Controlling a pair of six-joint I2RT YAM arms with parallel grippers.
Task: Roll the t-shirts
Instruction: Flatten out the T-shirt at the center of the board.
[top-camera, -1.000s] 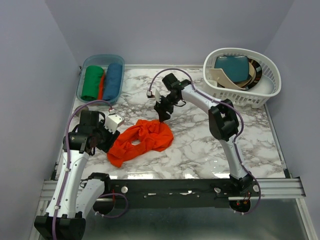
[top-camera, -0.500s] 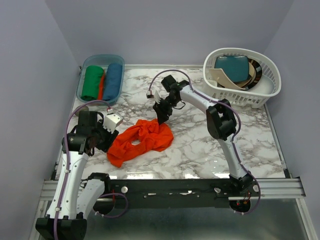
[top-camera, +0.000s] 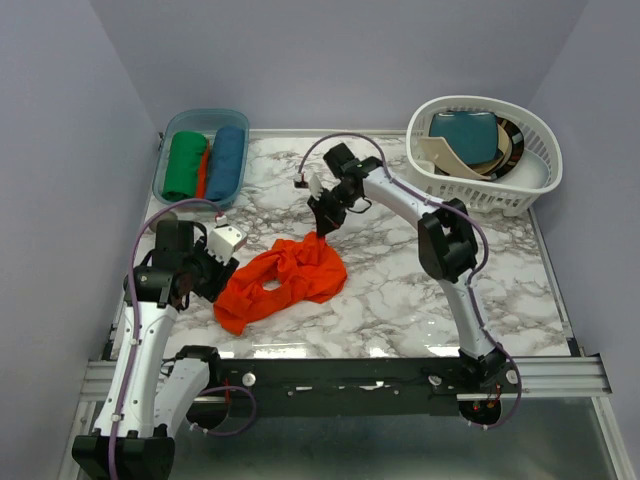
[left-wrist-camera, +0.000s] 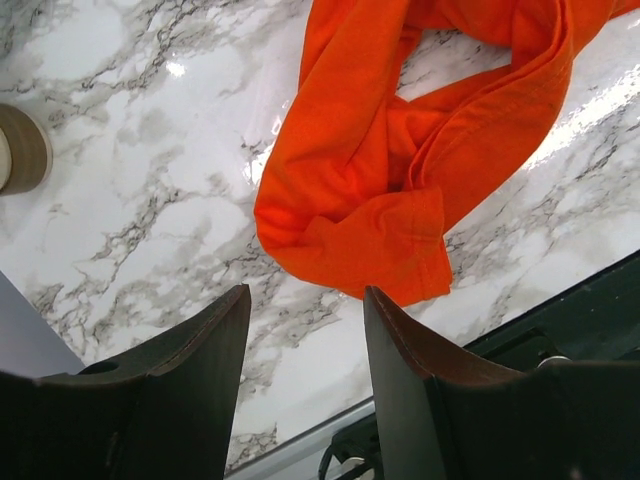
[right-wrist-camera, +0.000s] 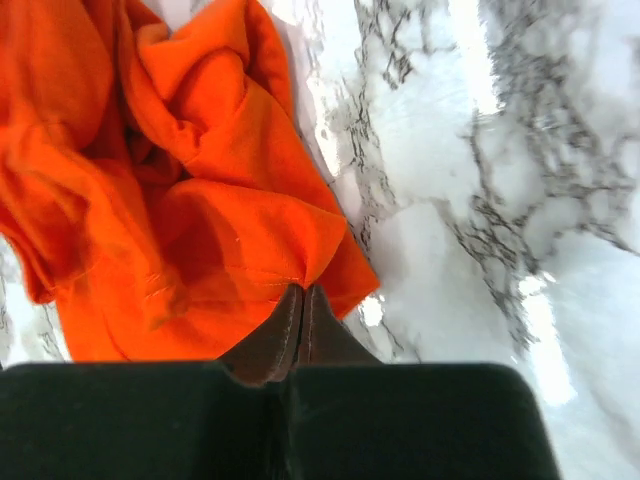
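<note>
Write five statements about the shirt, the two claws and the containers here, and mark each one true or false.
1. The orange t-shirt lies crumpled on the marble table. True.
2. The left claw is shut on the shirt. False: its jaws stand open over bare marble, with the shirt just ahead of them.
3. The right claw is pinched shut on the shirt's edge. True.
4. The white basket is empty. False: it holds a teal item and beige ones.
5. The teal tray holds a green roll and a blue roll. True.
</note>
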